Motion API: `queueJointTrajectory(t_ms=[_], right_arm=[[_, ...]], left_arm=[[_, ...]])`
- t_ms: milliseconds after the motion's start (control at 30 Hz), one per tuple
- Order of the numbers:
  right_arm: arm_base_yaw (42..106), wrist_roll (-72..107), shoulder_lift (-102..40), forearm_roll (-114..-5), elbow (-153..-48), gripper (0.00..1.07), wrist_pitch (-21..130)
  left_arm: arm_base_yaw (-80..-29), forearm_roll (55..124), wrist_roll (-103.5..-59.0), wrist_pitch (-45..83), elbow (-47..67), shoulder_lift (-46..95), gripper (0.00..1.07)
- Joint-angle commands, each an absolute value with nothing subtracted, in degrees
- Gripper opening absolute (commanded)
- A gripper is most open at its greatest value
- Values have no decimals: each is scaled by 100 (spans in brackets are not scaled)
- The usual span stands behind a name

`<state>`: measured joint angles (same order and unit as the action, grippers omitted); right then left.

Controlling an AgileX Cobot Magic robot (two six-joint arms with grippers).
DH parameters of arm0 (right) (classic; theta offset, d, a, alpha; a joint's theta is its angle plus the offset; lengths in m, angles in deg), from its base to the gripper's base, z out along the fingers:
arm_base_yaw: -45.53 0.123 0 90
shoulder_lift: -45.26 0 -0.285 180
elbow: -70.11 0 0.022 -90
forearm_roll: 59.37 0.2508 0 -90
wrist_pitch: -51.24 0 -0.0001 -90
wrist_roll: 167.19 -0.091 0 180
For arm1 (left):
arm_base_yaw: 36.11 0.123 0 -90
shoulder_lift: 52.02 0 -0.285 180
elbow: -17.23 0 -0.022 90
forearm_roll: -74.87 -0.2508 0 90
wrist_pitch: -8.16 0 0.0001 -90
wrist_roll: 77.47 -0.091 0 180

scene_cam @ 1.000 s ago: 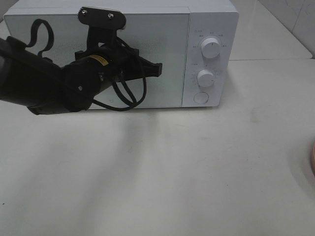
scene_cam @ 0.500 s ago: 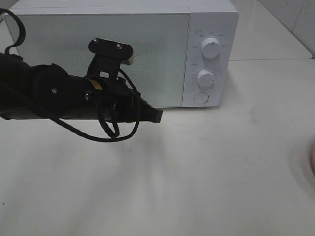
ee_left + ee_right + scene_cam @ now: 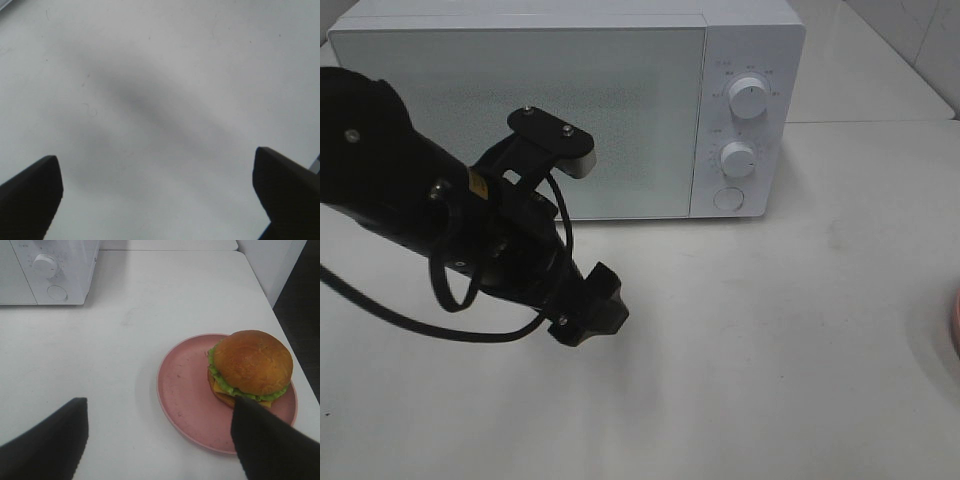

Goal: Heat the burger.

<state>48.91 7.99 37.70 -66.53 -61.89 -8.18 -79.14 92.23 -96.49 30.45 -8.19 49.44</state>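
The burger (image 3: 252,365), with a golden-brown bun, green lettuce and cheese, sits on the right part of a round pink plate (image 3: 185,390). My right gripper (image 3: 160,407) hovers open just short of the plate, both fingers well above the table. In the high view the burger is out of view; only a sliver of the plate (image 3: 956,325) shows at the right edge. My left gripper (image 3: 592,310) hangs over bare table in front of the microwave (image 3: 750,60). Its fingers (image 3: 35,190) are spread wide with nothing between them.
The white microwave (image 3: 50,265) stands at the back with its door shut, two knobs and a round button (image 3: 728,199) on its right panel. The table's right edge (image 3: 272,305) runs close behind the plate. A black cable loops under the left arm (image 3: 410,200).
My left arm has swung away from the microwave door's right edge, down and toward the front of the table, and its gripper has gone from shut to open. The door stays closed.
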Motion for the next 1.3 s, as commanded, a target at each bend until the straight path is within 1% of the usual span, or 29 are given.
queueJointTrajectory(t_ms=[33, 100, 133, 167, 200, 267, 367, 433, 467, 500, 533, 567, 600, 633, 667, 700, 733, 767, 800, 833, 867, 900, 933, 967, 1000, 1033, 1067, 1267, 1300], right_arm=[[4863, 805, 3919, -6636, -6161, 76, -795], [4863, 805, 3919, -6636, -6161, 76, -795], [4863, 805, 3919, -6636, -6161, 76, -795], [4863, 805, 3919, -6636, -6161, 76, -795], [4863, 805, 3919, -6636, -6161, 76, -795], [4863, 805, 3919, -6636, -6161, 76, -795], [4863, 805, 3919, -6636, -6161, 76, -795], [4863, 805, 3919, -6636, -6161, 76, -795], [4863, 805, 3919, -6636, -6161, 76, -795], [4863, 805, 3919, -6636, -6161, 76, -795], [4863, 805, 3919, -6636, -6161, 76, -795], [4863, 805, 3919, -6636, -6161, 76, -795], [4863, 805, 3919, -6636, -6161, 76, -795], [4863, 805, 3919, -6636, -6161, 76, -795], [4863, 805, 3919, -6636, -6161, 76, -795], [4863, 805, 3919, -6636, -6161, 76, -795], [4863, 805, 3919, -6636, -6161, 76, -795], [4863, 805, 3919, -6636, -6161, 76, -795], [4863, 805, 3919, -6636, -6161, 76, -795], [4863, 805, 3919, -6636, -6161, 76, -795], [4863, 805, 3919, -6636, -6161, 76, -795], [4863, 805, 3919, -6636, -6161, 76, -795], [4863, 805, 3919, -6636, -6161, 76, -795], [4863, 805, 3919, -6636, -6161, 76, -795], [4863, 805, 3919, -6636, -6161, 76, -795], [4863, 805, 3919, -6636, -6161, 76, -795], [4863, 805, 3919, -6636, -6161, 76, -795], [4863, 805, 3919, -6636, -6161, 76, -795], [4863, 805, 3919, -6636, -6161, 76, -795]], left_arm=[[-7926, 8925, -9632, 3640, -825, 4681, 98], [-7926, 8781, -9632, 3898, -825, 4595, 98], [-7926, 8581, -9563, 4265, -825, 4475, 98], [-7926, 8529, -9311, 4557, -825, 4371, 98], [-7926, 8529, -9311, 4557, -825, 4371, 98], [-7788, 8495, -8956, 4803, -825, 4228, 98], [-7714, 8495, -8893, 4878, -825, 4177, 98], [-7089, 8529, -8836, 5348, -825, 4045, 98], [-7089, 8529, -8836, 5348, -825, 4045, 98], [-6889, 8524, -8847, 5497, -825, 4016, 98], [-6499, 8501, -8859, 5766, -825, 3953, 98], [-6499, 8501, -8859, 5766, -825, 3953, 98], [-6092, 8472, -8859, 5978, -825, 3861, 98], [-6092, 8472, -8859, 5978, -825, 3861, 98], [-5869, 8472, -8859, 6058, -825, 3810, 98], [-5434, 8461, -8864, 6121, -825, 3667, 98], [-5434, 8461, -8864, 6121, -825, 3667, 98], [-5273, 8472, -8847, 6133, -825, 3586, 98], [-4895, 8547, -8773, 6190, -825, 3380, 98], [-4895, 8547, -8773, 6190, -825, 3380, 98], [-4614, 8575, -8681, 6316, -825, 3151, 98], [-4614, 8575, -8681, 6316, -825, 3151, 98], [-4500, 8575, -8681, 6385, -825, 3054, 98], [-4247, 8581, -8641, 6551, -825, 2819, 98], [-4247, 8581, -8641, 6551, -825, 2819, 98], [-4036, 8581, -8578, 6643, -825, 2589, 98], [-4036, 8581, -8578, 6643, -825, 2589, 98], [-3657, 8581, -8543, 7061, -865, 1805, 98], [-3600, 8564, -8543, 7049, -1060, 1466, 98]])
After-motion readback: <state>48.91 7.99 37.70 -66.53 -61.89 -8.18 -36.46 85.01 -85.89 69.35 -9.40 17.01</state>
